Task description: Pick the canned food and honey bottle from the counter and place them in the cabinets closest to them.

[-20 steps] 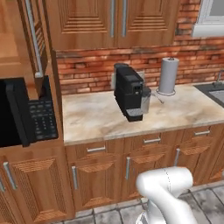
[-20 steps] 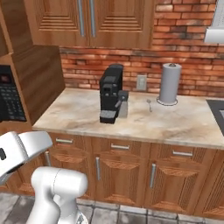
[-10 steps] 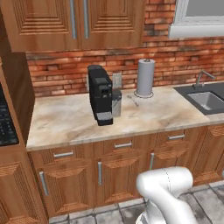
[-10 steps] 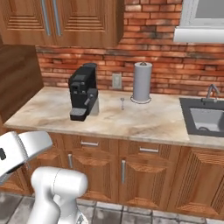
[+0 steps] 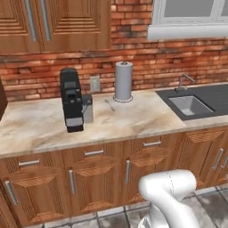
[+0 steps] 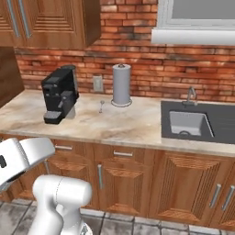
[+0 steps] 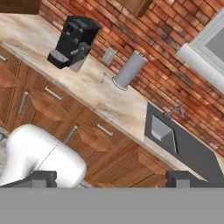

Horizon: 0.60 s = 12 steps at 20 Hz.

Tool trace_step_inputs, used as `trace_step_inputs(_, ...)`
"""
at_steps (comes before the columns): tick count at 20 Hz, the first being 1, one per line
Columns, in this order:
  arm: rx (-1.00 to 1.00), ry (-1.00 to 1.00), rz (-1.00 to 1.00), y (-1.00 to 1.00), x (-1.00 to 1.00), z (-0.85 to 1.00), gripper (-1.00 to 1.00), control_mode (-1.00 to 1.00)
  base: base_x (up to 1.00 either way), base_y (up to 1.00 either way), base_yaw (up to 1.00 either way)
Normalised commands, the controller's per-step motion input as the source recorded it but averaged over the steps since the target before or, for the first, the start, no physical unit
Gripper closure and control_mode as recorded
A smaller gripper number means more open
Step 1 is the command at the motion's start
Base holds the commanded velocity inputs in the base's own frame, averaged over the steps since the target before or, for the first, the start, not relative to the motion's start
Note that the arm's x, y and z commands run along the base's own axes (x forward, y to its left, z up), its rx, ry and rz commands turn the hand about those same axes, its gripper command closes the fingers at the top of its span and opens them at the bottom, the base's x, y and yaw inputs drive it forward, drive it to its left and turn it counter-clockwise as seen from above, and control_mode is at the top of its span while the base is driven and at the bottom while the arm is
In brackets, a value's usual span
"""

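The hand (image 7: 111, 177) stands wide open, holding nothing. On the beige, brown-veined marble worktop (image 5: 133, 118) sit a black coffee machine (image 5: 71, 99) and a grey paper-towel roll (image 5: 123, 81), beside a dark sink (image 5: 189, 105). Brown wooden wall cabinets (image 5: 53, 24) hang above, doors closed.

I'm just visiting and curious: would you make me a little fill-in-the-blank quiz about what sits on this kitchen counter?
1. The black coffee machine stands on the ____.
2. The wall behind the paper towel roll is made of red ____.
3. Set into the counter, on the far side of the roll from the coffee machine, is a ____ with a faucet.

Missing words: counter; brick; sink
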Motion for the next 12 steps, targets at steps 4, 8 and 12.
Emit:
trace_step_inputs(4, 0.0, 0.0, 0.0, 0.0, 0.0, 0.0, -1.0, 1.0, 0.09, -0.75, 0.0)
trace_step_inputs(8, 0.0, 0.0, 0.0, 0.0, 0.0, 0.0, -1.0, 1.0, 0.09, -0.77, 0.0)
trace_step_inputs(12, 0.0, 0.0, 0.0, 0.0, 0.0, 0.0, -1.0, 1.0, 0.1, -0.77, 0.0)
